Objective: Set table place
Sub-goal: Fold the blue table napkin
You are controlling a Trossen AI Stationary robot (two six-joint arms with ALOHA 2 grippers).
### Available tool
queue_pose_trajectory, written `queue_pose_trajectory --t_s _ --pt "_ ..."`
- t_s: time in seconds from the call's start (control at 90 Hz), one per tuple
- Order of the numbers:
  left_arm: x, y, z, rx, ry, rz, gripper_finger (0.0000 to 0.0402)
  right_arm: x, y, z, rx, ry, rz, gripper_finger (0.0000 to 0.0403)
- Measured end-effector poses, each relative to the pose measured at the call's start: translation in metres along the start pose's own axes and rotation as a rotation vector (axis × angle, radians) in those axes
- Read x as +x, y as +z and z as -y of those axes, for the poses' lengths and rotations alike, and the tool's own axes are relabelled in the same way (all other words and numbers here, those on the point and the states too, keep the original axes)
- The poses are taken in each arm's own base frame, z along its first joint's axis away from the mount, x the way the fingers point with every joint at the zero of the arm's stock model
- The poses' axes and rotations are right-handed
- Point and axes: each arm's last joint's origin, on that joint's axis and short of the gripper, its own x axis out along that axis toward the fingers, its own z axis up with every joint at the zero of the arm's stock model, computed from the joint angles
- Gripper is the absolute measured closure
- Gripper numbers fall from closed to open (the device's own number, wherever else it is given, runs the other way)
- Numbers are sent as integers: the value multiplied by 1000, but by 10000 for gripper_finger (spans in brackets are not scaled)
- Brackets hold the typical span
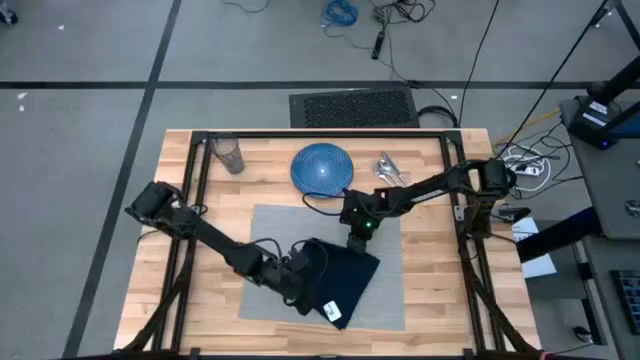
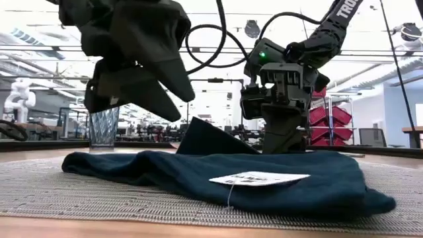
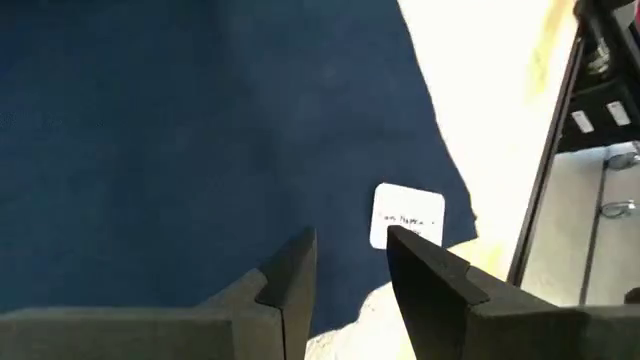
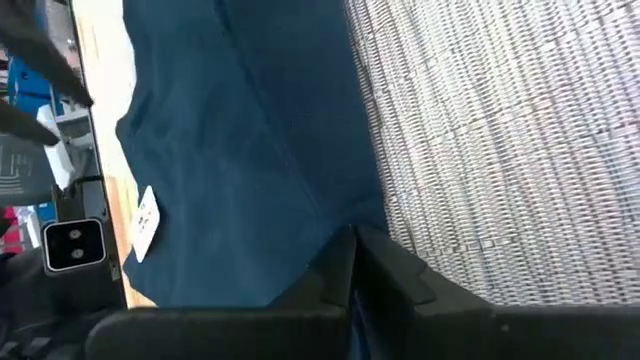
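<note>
The navy napkin (image 1: 340, 272) lies crumpled on the grey placemat (image 1: 385, 290) in the middle of the table (image 1: 440, 300). Its white tag (image 2: 259, 178) is at its near end. My right gripper (image 1: 356, 242) stands at the napkin's far edge, shut on it. My left gripper (image 3: 350, 265) hovers open above the napkin's near left part, the tag just beyond its fingertips; it touches nothing. The blue plate (image 1: 322, 167), the glass (image 1: 229, 155) and the cutlery (image 1: 390, 170) rest on the bare wood along the far edge. My right gripper pinches the napkin's far edge (image 4: 335, 225) between its two fingers, coming from above and pointing down. Whether it has one layer or several I cannot tell. A flap (image 2: 211, 139) stands up beside the fingers, and the rest of the napkin lies slack on the placemat.
The black frame (image 1: 460, 215) runs along the table's edges. Bare placemat (image 4: 500, 150) stretches to the right of the napkin. Bare wood lies to the left and right of the placemat. A dark keyboard-like mat (image 1: 352, 106) sits on the floor beyond the far edge.
</note>
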Motion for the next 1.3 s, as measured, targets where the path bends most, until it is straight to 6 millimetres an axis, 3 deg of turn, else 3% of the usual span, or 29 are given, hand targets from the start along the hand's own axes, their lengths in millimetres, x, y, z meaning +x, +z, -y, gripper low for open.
queue_pose_trajectory --t_s 0.244,0.533,0.689,0.844,1.033,1.3 --pt "0 2 -1 -6 14 12 291 0 0 0 6 -4 3 403" --pt "0 12 -34 -52 298 -1 291 -7 3 0 40 -60 52 403" --pt "-2 12 -40 -66 331 -69 291 -29 3 -15 27 -101 120 403" --pt "-9 4 -39 -54 371 -93 291 -42 -16 -38 -20 -128 53 403" --pt "-3 20 -39 62 291 -74 291 -24 -37 -64 -81 -122 -7 403" --pt "3 49 -54 158 244 -116 291 8 -51 -69 -55 -152 -32 403"
